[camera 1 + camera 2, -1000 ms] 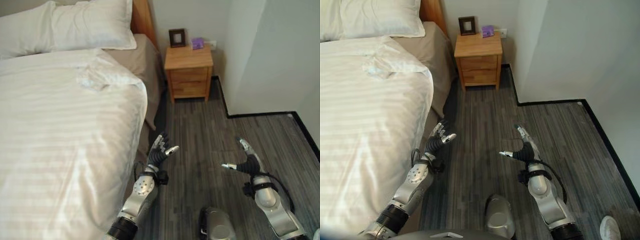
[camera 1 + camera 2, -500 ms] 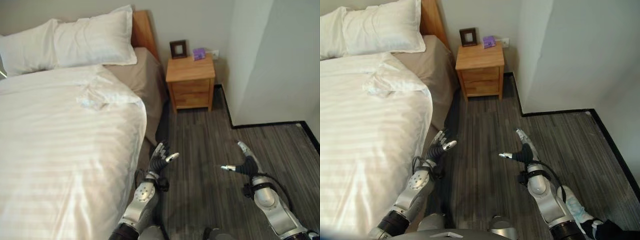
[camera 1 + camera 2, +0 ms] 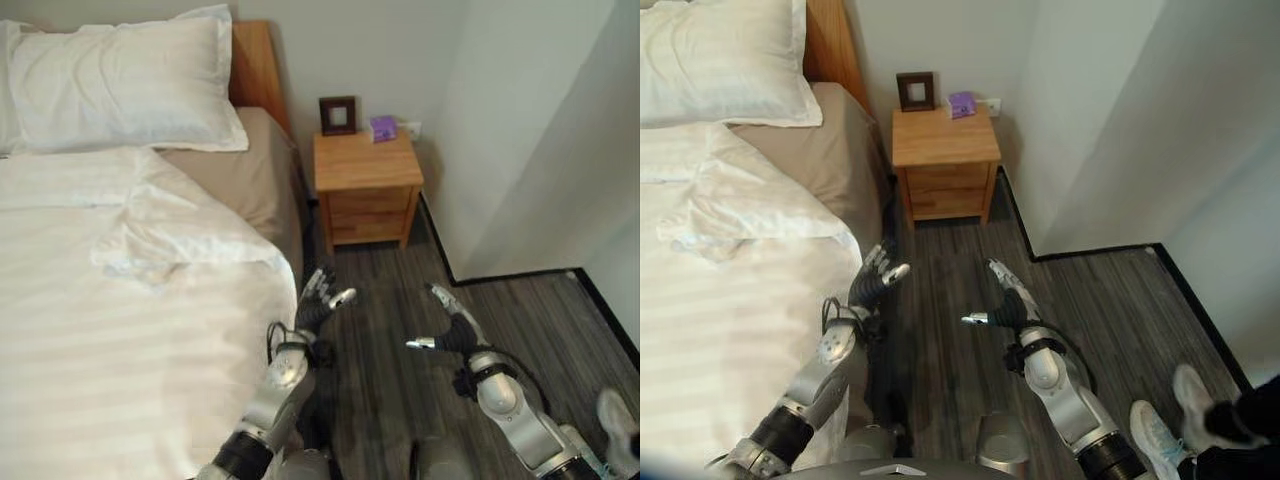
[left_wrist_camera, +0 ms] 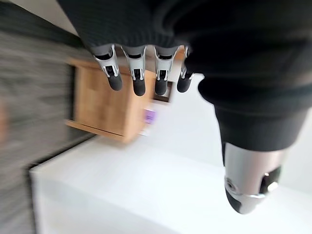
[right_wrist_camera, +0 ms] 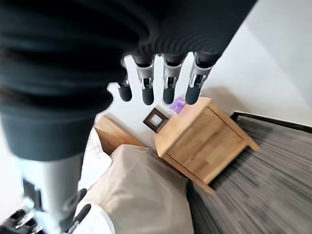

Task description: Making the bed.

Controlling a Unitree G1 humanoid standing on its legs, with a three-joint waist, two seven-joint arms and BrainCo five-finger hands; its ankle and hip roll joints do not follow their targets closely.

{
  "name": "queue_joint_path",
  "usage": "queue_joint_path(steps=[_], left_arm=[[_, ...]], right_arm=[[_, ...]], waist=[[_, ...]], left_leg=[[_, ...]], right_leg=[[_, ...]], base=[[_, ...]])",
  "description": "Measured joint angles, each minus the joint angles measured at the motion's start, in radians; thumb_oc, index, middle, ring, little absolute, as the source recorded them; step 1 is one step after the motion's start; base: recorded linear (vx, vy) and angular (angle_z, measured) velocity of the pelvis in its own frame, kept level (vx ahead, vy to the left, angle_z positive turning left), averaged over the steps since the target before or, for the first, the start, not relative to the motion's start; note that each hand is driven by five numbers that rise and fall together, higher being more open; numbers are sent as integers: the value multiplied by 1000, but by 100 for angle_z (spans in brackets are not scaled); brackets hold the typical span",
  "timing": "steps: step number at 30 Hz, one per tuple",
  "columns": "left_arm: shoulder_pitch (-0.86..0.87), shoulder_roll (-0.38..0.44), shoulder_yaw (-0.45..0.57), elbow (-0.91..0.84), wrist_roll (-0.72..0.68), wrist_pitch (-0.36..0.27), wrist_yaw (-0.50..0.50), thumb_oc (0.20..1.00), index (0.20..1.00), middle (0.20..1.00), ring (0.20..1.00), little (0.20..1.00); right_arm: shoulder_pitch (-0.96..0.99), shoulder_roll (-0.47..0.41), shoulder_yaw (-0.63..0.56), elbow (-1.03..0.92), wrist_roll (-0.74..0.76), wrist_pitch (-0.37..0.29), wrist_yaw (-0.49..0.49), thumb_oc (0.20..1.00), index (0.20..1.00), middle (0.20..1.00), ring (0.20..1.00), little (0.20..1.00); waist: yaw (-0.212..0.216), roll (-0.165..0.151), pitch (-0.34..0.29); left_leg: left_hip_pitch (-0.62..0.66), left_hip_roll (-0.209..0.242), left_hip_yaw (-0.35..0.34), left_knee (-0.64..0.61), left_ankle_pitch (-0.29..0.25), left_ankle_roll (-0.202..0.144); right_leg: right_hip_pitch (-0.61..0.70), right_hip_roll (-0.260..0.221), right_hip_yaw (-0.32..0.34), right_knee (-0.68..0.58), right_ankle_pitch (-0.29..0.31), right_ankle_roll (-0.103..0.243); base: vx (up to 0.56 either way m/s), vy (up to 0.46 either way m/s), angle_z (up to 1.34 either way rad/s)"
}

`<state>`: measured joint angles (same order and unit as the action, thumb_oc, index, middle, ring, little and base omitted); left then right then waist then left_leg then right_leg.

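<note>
A bed fills the left of the eye views. Its white striped duvet (image 3: 110,340) has a rumpled, folded-back corner (image 3: 175,245) near the head end. Beside that corner the beige sheet (image 3: 235,175) lies bare. A white pillow (image 3: 120,80) leans on the wooden headboard (image 3: 258,60). My left hand (image 3: 318,300) hovers open over the floor just off the bed's edge, holding nothing. To its right my right hand (image 3: 452,334) is also open and empty above the floor.
A wooden nightstand (image 3: 365,185) stands in the corner next to the bed, with a small dark picture frame (image 3: 338,114) and a purple object (image 3: 383,127) on it. A white wall (image 3: 530,130) closes the right side. A person's shoes (image 3: 1170,420) show at the lower right.
The camera has moved closer to the head of the bed, so the whole scene has shifted. Both hands stay open in front of me, now nearer the nightstand and the duvet's rumpled corner.
</note>
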<state>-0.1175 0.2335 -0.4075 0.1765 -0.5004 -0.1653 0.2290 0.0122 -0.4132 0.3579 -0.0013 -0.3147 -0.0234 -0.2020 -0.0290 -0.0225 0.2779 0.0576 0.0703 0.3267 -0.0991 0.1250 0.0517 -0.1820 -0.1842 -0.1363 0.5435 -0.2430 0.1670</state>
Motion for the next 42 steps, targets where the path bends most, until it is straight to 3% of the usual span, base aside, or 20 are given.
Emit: queue_joint_path(steps=[2, 5, 6, 10, 13, 14, 15, 16, 17, 19, 21, 23, 24, 26, 30, 33, 34, 36, 38, 42], left_arm=[[7, -5, 5, 7, 0, 0, -3, 1000, 1000, 1000, 1000, 1000], [5, -17, 18, 53, 0, 0, -12, 1000, 1000, 1000, 1000, 1000], [5, -15, 19, 66, 0, 1, -18, 1000, 1000, 1000, 1000, 1000], [16, -42, 15, 76, 0, 3, -49, 1000, 1000, 1000, 1000, 1000], [28, -84, 2, 65, 1, 2, -84, 1000, 1000, 1000, 1000, 1000], [27, -90, 4, 62, 1, 1, -89, 1000, 1000, 1000, 1000, 1000], [16, -101, -1, 63, 0, 3, -92, 1000, 1000, 1000, 1000, 1000], [-9, -93, -20, 63, -1, 5, -96, 1000, 1000, 1000, 1000, 1000], [-51, -87, -39, 72, -5, 9, -119, 1000, 1000, 1000, 1000, 1000], [-67, -72, -42, 63, -7, 16, -143, 1000, 1000, 1000, 1000, 1000], [-53, -64, -25, 67, -7, 25, -172, 1000, 1000, 1000, 1000, 1000], [-39, -53, -17, 54, -8, 28, -185, 1000, 1000, 1000, 1000, 1000], [-24, -44, -14, 40, -8, 32, -188, 1000, 1000, 1000, 1000, 1000], [12, -36, -17, 21, -8, 45, -193, 1000, 1000, 1000, 1000, 1000], [26, 2, -9, 9, -8, 56, -205, 1000, 1000, 1000, 1000, 1000], [46, 20, 0, -12, -15, 64, -217, 1000, 1000, 1000, 1000, 1000], [60, 43, 4, -32, -34, 58, -219, 1000, 1000, 1000, 1000, 1000], [70, 87, 63, -48, -49, 54, -236, 1000, 1000, 1000, 1000, 1000], [83, 104, 122, -45, -89, 54, -239, 1000, 1000, 1000, 1000, 1000], [128, 115, 158, -17, -129, 55, -261, 1000, 1000, 1000, 1000, 1000]], right_arm=[[-5, -4, 0, 1, 0, 0, 1, 1000, 1000, 1000, 1000, 1000], [-35, -13, -4, 8, -1, 4, 9, 1000, 1000, 1000, 1000, 1000], [-36, -10, -4, 12, -3, 6, 13, 1000, 1000, 1000, 1000, 1000], [-28, -40, -10, 18, -41, 29, 29, 1000, 1000, 1000, 1000, 1000], [-9, -80, -43, -16, -42, 32, 38, 1000, 1000, 1000, 1000, 1000], [-17, -97, -54, -19, -42, 33, 37, 1000, 1000, 1000, 1000, 1000], [-18, -117, -59, -14, -40, 36, 37, 1000, 1000, 1000, 1000, 1000], [-11, -116, -64, -12, -40, 39, 38, 1000, 1000, 1000, 1000, 1000], [-17, -117, -68, -11, -38, 40, 35, 1000, 1000, 1000, 1000, 1000], [-38, -95, -78, -21, -39, 43, 34, 1000, 1000, 1000, 1000, 1000], [-58, -75, -105, -27, -39, 42, 8, 1000, 1000, 1000, 1000, 1000], [-56, -79, -135, -36, -39, 41, -6, 1000, 1000, 1000, 1000, 1000], [-51, -80, -153, -36, -39, 42, -10, 1000, 1000, 1000, 1000, 1000], [-51, -111, -157, -34, -43, 42, -14, 1000, 1000, 1000, 1000, 1000], [-29, -97, -193, -31, -80, 47, -35, 1000, 1000, 1000, 1000, 1000], [-43, -161, -248, -23, -98, 82, -68, 1000, 1000, 1000, 1000, 1000], [-56, -168, -258, -21, -118, 83, -84, 1000, 1000, 1000, 1000, 1000], [-105, -207, -277, -16, -121, 83, -122, 1000, 1000, 1000, 1000, 1000], [-145, -260, -307, 12, -121, 88, -140, 1000, 1000, 1000, 1000, 1000], [-207, -333, -357, 80, -121, 112, -155, 1000, 1000, 1000, 1000, 1000]], waist=[[-6, 7, 4], [-31, 32, 19], [-39, 32, 18], [-72, 30, 28], [-103, 80, -11], [-100, 106, -15], [-101, 149, -21], [-112, 121, -11], [-103, 113, -10], [-94, 44, -1], [-84, 38, -3], [-98, 65, -20], [-98, 79, -31], [-82, 131, -66], [-72, 89, -74], [-106, 78, -70], [-102, 70, -74], [-82, 46, -81], [-72, 43, -82], [-69, 38, -87]], left_leg=[[7, -13, -36, 0, -25, 3], [-3, -15, -107, 0, -46, -11], [-2, -16, -134, 0, -52, -23], [69, 1, -221, 8, -72, -48], [92, 22, -219, 100, -129, -111], [86, 40, -209, 88, -149, -83], [65, 78, -237, 125, -187, -115], [-15, 88, -265, 230, -205, -182], [-126, 76, -195, 363, -152, -193], [-151, 96, 72, 373, -49, -127], [-117, 188, 355, 350, -81, -123], [-83, 235, 544, 311, -90, -126], [-68, 243, 584, 302, -82, -114], [-23, 202, 471, 183, -76, -86], [-4, 91, 436, 111, -61, -48], [51, 36, 321, 47, -56, -25], [58, 29, 286, 29, -64, -12], [31, 21, 215, 19, -59, -4], [-14, 24, 153, 19, -48, 12], [-39, 23, 73, 2, -43, 14]], right_leg=[[-20, 6, 7, -207, 57, -31], [-7, -3, 47, -570, 224, 23], [9, -18, 74, -620, 233, 34], [127, -4, 61, -645, 352, 51], [171, 22, 2, -632, 370, 37], [166, 40, -3, -602, 379, 20], [165, 80, -19, -561, 373, -13], [139, 68, -30, -513, 341, -60], [139, 39, -90, -474, 313, -80], [157, -42, -179, -494, 313, -102], [234, -47, -295, -556, 315, -104], [297, -37, -411, -602, 318, -97], [319, -28, -450, -615, 318, -78], [311, -19, -455, -574, 299, -50], [315, -108, -484, -465, 264, 0], [241, -241, -375, -61, 220, 37], [214, -230, -294, -15, 189, 63], [162, -148, -181, -81, 111, 39], [148, -77, -131, -278, 118, 7], [236, -20, 67, -598, 277, 9]], base=[[493, -111, 55], [560, -92, 73], [559, -139, 106], [304, -123, 95], [137, -114, 60], [179, -261, 67], [169, -340, 88], [127, -238, 159], [195, -187, 184], [241, -12, 159], [302, 30, 153], [187, 49, 174], [208, 98, 139], [158, 132, 55], [144, 169, 52], [173, 48, 129], [135, -263, 102], [158, -278, 108], [246, -226, 115], [239, -237, 112]])
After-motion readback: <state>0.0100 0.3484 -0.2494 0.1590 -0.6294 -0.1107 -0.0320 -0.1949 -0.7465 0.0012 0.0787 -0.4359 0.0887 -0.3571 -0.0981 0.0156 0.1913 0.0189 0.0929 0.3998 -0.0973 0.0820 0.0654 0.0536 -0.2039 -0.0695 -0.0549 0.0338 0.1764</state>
